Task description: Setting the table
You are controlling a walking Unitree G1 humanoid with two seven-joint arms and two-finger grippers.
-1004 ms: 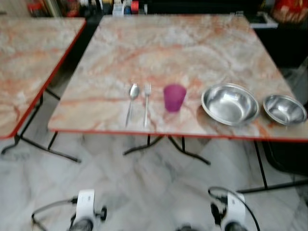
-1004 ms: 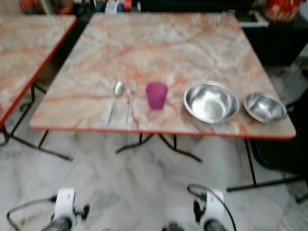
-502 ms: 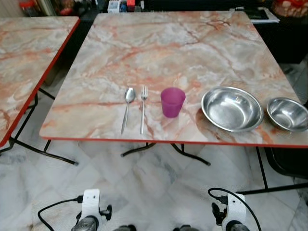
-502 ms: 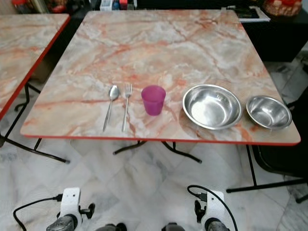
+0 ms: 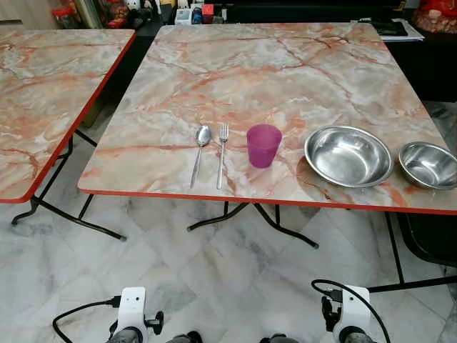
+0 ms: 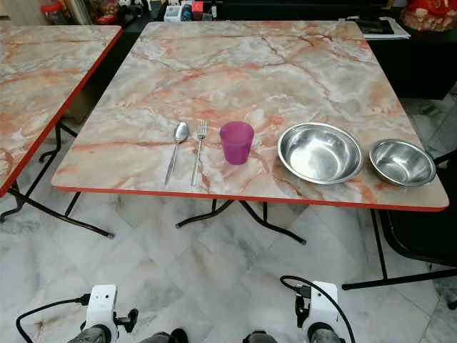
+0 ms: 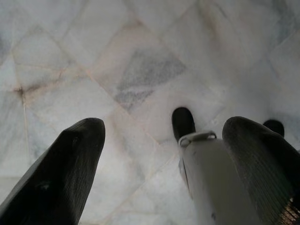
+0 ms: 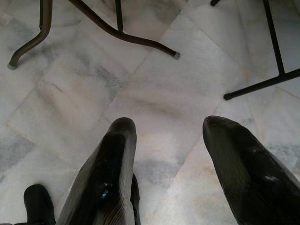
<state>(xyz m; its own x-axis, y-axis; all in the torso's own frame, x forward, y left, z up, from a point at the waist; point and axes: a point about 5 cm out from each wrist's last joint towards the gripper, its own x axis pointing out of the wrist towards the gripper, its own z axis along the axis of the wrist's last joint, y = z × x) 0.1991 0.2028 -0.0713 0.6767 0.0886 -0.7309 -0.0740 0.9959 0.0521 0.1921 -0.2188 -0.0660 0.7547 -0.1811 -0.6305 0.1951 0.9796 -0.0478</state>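
Spoon (image 5: 199, 153), fork (image 5: 221, 153), upright purple cup (image 5: 263, 145), two steel bowls (image 5: 348, 156) (image 5: 429, 164) in row along table's near edge.

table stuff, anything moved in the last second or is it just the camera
Just the camera: the head views shifted and sharpened. On the table the spoon, fork, purple cup, large steel bowl and small steel bowl keep the same row near the front edge. The left gripper and right gripper still hang low over the floor, open, holding nothing.
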